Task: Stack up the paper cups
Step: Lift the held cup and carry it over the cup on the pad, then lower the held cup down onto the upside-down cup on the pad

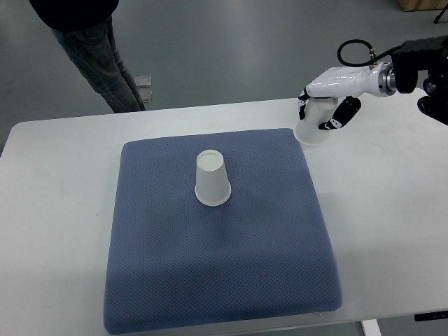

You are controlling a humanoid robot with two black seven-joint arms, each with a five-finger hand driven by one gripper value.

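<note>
Clearance around the right hand (327, 105): the blue mat (210, 280) lay open to its left, interrupted only by one inverted paper cup (212, 179); bare table (392, 231) extended below it; a person's legs (105, 63) stood well left, beyond the table

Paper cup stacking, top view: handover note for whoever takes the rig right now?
Right hand: shut on a paper cup, fingers wrapped around its side, just past the mat's far right corner, cup mouth down; whether it rests on the table or is just off it cannot be told.
Left hand: not in view.
Second paper cup: upside down near the middle of the blue mat, untouched.
Done: first cup grasped.
Left: carry the held cup over the one on the mat, lower it on, release.
A person stands beyond the table's far edge.
</note>
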